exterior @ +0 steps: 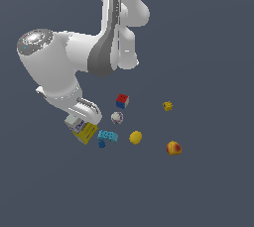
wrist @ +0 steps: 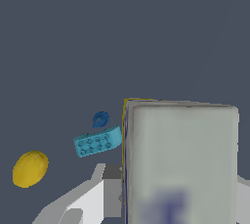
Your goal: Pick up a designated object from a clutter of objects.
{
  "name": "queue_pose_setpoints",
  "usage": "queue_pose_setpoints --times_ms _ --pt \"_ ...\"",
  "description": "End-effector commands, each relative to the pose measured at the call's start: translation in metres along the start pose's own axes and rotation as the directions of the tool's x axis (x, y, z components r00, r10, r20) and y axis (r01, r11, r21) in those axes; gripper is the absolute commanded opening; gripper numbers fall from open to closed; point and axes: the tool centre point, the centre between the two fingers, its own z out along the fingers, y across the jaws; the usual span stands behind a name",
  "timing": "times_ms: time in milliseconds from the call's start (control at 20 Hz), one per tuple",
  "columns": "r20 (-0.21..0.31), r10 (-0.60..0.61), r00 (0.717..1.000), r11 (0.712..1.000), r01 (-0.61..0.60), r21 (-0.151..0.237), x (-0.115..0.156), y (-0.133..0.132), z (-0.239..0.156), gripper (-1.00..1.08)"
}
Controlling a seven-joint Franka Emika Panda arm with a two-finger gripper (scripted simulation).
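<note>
The yellow-and-white box (exterior: 85, 132) sits tilted under the arm's hand at the exterior view's left, with its yellow part lower and its white, blue-printed top toward the hand. My gripper (exterior: 79, 125) is closed around it. In the wrist view the box's grey-white top (wrist: 180, 154) fills the space between the jaws. One finger (wrist: 112, 189) lies against its side, and the other finger shows at the opposite edge. The gripper (wrist: 178, 196) is shut on the box. I cannot tell whether the box touches the floor.
A cyan brick (exterior: 107, 135) (wrist: 97, 141) and a small blue piece (exterior: 101, 143) (wrist: 101, 119) lie right beside the box. A yellow lemon-like ball (exterior: 135, 137) (wrist: 30, 168), a white ball (exterior: 116, 117), a red-blue cube (exterior: 122, 100), a tiny yellow piece (exterior: 167, 105) and a red-yellow fruit (exterior: 173, 147) are spread toward the exterior view's right.
</note>
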Motion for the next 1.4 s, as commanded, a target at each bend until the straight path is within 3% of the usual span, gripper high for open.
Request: queue_pose_setpoints --times_ms 0,1350 --pt "-0.001 -0.001 1.000 1.000 0.001 0.000 -0.017 -0.009 -0.014 -1.00" --pt "-0.004 0.000 1.000 1.000 0.000 -0.005 -0.232 -0.118 -0.183 -1.00"
